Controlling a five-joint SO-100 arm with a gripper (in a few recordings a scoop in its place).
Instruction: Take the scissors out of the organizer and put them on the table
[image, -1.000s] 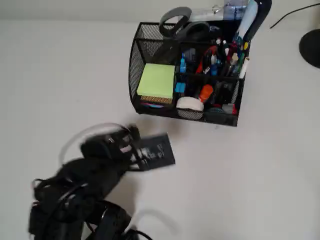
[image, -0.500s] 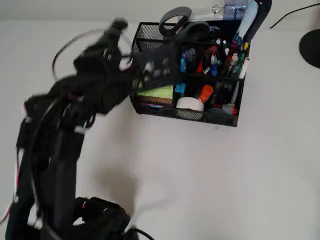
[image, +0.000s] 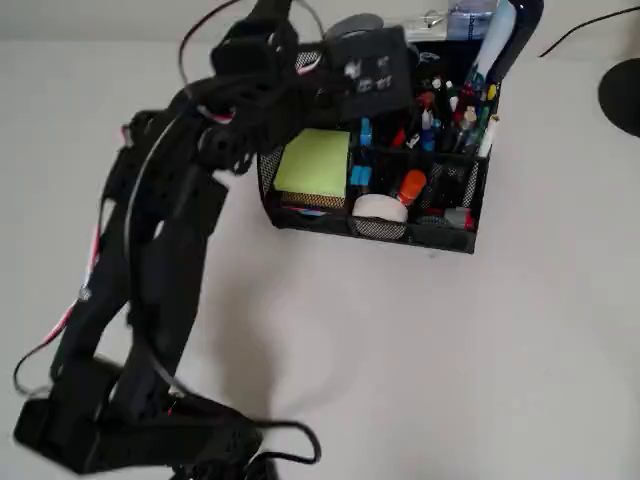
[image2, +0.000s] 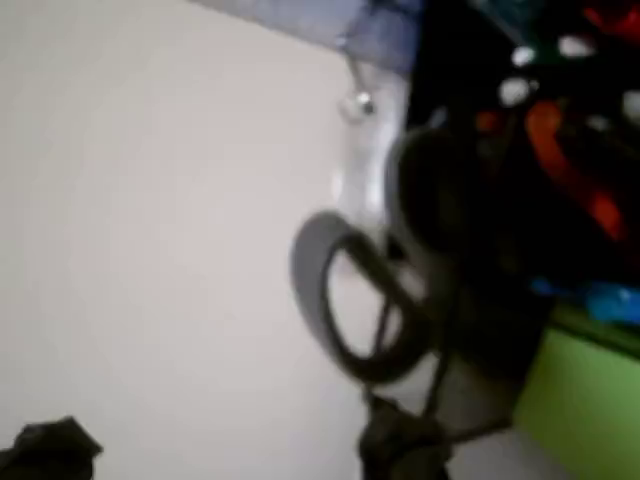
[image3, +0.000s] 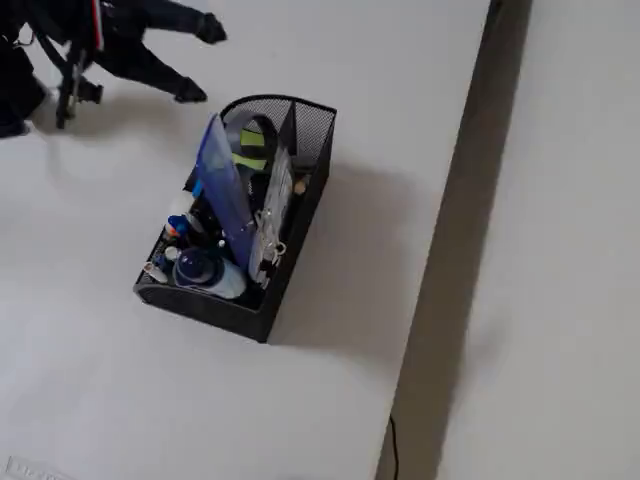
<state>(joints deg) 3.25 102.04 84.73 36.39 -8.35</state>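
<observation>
The black two-finger tool (image3: 198, 60) hangs above the back left corner of the black wire-mesh organizer (image: 372, 228) in the overhead view, its dark arm reaching up from the lower left of that picture. In the fixed view its two fingertips (image3: 210, 27) stand well apart, open, with nothing between them, and they sit just up and left of the organizer's curved mesh end.

The scissors (image2: 372, 290), a pair with large dark grey plastic loop handles, lie straight ahead of the tool in the wrist view: the loops stick out past the organizer's edge over the smooth off-white bench (image: 420, 350), while the blades go down into the dark rear compartment (the picture is blurred, so whether a finger touches a loop I cannot tell). In the overhead view a grey loop peeks out just above the tool's wrist block.

To the tool's lower right in the overhead view sits a lime-green sticky-note pad (image: 314, 162) in its front compartment, then coloured pens and markers (image: 450, 118), and a white tape roll (image: 380, 207) at the front wall.
</observation>
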